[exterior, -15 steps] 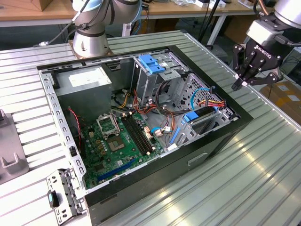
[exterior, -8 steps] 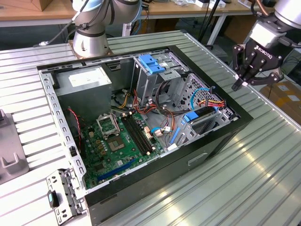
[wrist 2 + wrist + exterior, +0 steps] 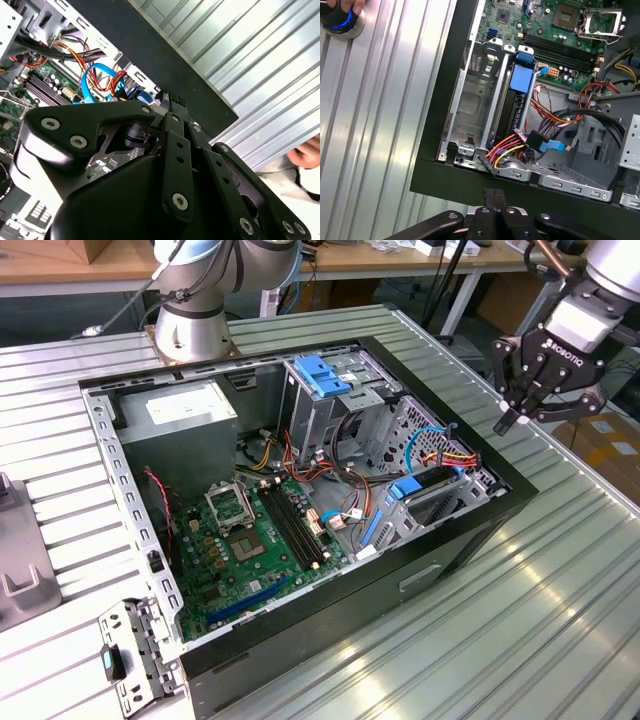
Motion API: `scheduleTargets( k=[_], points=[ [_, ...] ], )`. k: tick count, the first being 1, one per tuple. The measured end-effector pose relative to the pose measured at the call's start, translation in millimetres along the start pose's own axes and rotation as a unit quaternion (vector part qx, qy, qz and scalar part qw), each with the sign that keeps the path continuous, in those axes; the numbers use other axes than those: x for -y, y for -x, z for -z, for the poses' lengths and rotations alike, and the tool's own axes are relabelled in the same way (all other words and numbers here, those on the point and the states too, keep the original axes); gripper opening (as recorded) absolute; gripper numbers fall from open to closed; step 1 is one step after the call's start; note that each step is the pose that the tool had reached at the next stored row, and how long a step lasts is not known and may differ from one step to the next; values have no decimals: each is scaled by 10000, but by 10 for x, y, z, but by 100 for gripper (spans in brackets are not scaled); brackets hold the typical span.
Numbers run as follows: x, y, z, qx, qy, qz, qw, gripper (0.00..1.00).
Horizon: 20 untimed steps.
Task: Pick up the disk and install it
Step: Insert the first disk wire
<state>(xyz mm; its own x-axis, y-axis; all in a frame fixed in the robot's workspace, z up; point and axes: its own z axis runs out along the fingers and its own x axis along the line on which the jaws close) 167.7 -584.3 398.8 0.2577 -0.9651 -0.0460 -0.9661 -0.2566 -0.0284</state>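
Open computer case on ribbed metal table, green motherboard, grey power supply

Disk, light-blue carrier, seated edge-up in drive cage

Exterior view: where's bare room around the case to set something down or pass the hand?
Bare ribbed table lies beyond the case's front wall, toward the exterior view's right, beneath the shut hand. Another strip borders the case's left wall. Crowded: the drive cage with the disk and bundled cables.
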Motion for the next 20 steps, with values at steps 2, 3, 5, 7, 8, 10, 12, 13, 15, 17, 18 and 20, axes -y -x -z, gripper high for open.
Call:
scheduleTargets(
  k=[2,3,5,7,8,10,12,13,15,17,18,20],
  points=[
    [0,0,0,3,6,137,9999,10],
    [0,-1,0,5,9,197,9998,10],
    [0,-1,0,9,16,342,9994,10],
    [0,-2,0,13,21,464,9989,10],
    [0,-2,0,16,26,569,9984,10],
    [-1,-2,0,20,32,701,9975,10],
    [0,-2,0,25,41,881,9961,10],
    [-1,-3,-1,27,43,935,9956,10],
    [-1,-3,0,30,49,1061,9943,10],
    [-1,-3,0,34,55,1198,9928,10],
    [-1,-3,0,35,58,1257,9920,10],
    [-1,-4,0,39,64,1388,9903,10]
  ],
)
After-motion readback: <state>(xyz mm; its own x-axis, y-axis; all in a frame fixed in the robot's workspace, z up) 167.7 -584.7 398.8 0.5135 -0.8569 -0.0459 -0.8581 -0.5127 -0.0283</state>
